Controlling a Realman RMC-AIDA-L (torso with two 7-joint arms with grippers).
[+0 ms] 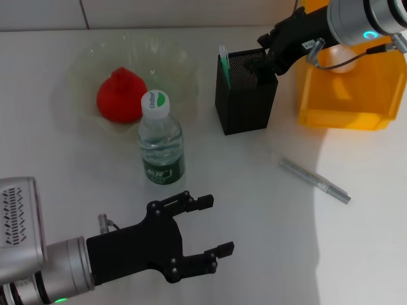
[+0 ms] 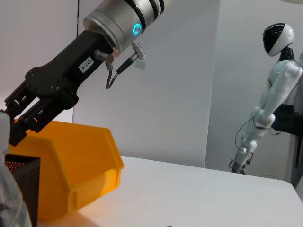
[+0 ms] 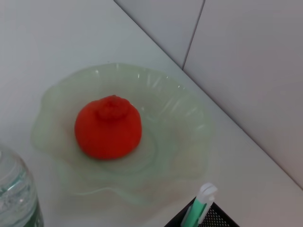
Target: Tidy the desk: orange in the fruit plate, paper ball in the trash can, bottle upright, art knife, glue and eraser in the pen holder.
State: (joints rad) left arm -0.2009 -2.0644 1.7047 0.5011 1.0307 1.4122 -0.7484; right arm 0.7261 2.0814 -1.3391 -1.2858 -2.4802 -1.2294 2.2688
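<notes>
Overhead, the right pincer (image 1: 259, 63) meets the black mesh pen holder (image 1: 245, 101).

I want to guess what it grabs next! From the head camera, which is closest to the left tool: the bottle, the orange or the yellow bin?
From the left tool:
1. Bottle, upright just beyond it.
2. Orange, farther back in the plate.
3. Yellow bin, far across on the right.

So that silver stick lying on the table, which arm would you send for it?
Probably the right. The silver stick lies on the robot's right side, nearer the right hand at the black pen holder where it belongs. The open left hand hovers near the upright bottle, farther off.
</notes>
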